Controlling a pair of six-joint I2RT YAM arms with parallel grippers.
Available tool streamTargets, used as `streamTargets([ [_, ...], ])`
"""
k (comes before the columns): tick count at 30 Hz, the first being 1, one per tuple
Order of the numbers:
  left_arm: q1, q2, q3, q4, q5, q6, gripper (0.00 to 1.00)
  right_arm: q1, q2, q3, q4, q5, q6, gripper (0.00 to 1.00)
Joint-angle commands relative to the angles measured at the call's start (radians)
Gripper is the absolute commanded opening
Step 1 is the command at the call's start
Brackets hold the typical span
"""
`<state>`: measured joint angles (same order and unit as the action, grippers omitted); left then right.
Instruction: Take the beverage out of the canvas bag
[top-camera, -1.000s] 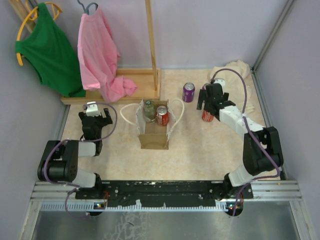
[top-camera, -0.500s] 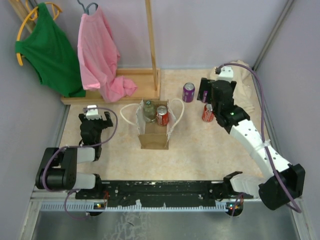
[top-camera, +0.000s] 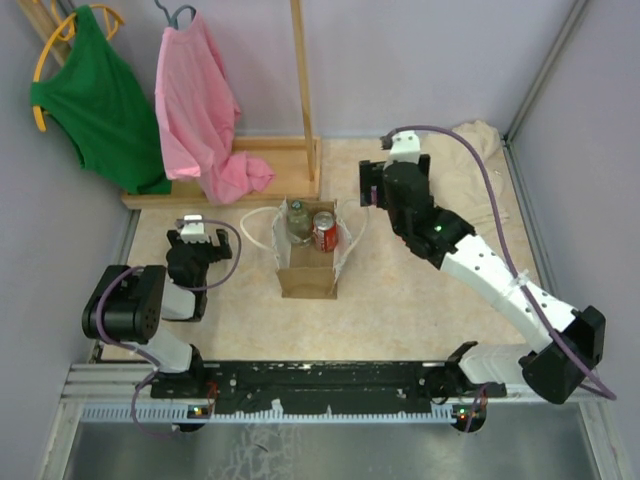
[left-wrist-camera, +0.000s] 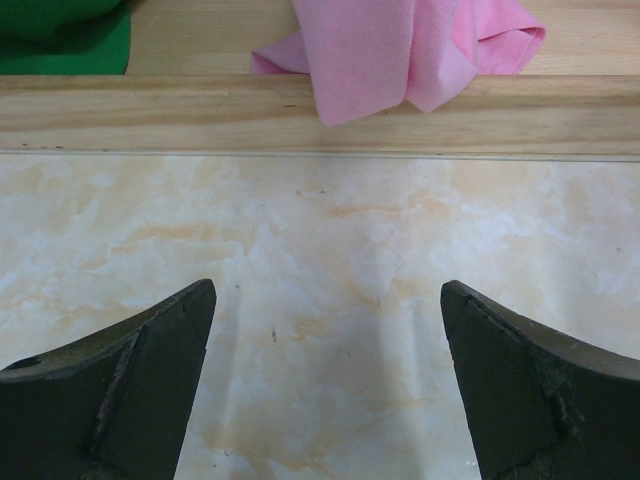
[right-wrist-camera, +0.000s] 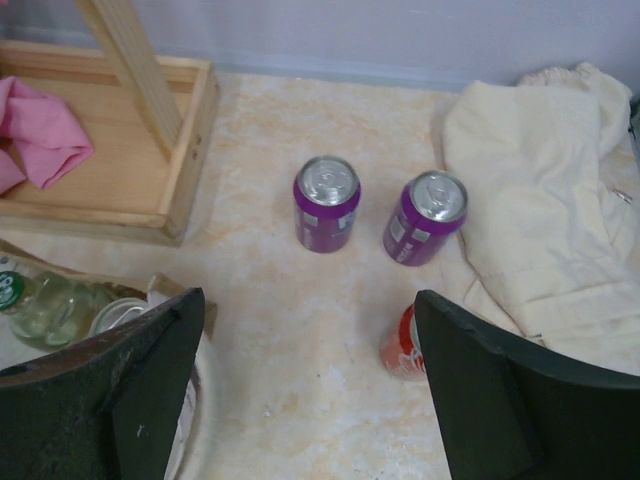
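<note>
While both claws hang spread with nothing between their fingers, the table (top-camera: 400, 300) carries most of its load along the far edge. A wooden rack (top-camera: 285, 165) stands toward the far left corner, holding a green shirt (top-camera: 100, 100) and a pink shirt (top-camera: 200, 110). A cream cloth (top-camera: 480, 140) is heaped in the far right corner.

The right arm (top-camera: 480, 265) stretches from the near right corner toward the far edge, with the right gripper (top-camera: 371, 190) above the table beyond the bag's right side. The left gripper (top-camera: 196, 238) hovers over bare table by the left edge, facing the rack.

The bag (top-camera: 308, 278) stands open near the middle of the table. Side by side inside it are a clear bottle (top-camera: 297, 222) with a green cap and the bagged can (top-camera: 324, 231), which is red.

Only the right wrist view shows what the arm hides from above. Two purple cans (right-wrist-camera: 326, 203) stand upright near the far edge, and a loose red can (right-wrist-camera: 403, 345) stands just beside the cloth, partly behind a finger. The labels are too small to read in any view.
</note>
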<state>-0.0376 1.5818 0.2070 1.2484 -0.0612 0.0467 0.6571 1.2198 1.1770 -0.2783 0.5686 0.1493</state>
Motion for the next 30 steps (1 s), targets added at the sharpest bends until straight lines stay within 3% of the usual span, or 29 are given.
streamTargets([
  [1,-0.002,0.008,0.018,0.058,0.024,0.005,1.0,0.096,0.061,0.107,0.014,0.046,-0.05,0.82],
  [5,-0.002,0.01,0.023,0.051,0.02,0.006,1.0,0.15,0.141,0.183,-0.009,-0.01,-0.071,0.72],
  [12,-0.002,0.014,0.029,0.045,0.018,0.006,1.0,0.159,0.252,0.243,-0.03,-0.186,-0.065,0.67],
  [21,-0.002,0.009,0.022,0.051,0.018,0.006,1.0,0.159,0.363,0.228,-0.019,-0.313,-0.134,0.78],
  [30,-0.003,0.009,0.023,0.051,0.017,0.006,1.0,0.159,0.471,0.273,-0.028,-0.394,-0.149,0.79],
])
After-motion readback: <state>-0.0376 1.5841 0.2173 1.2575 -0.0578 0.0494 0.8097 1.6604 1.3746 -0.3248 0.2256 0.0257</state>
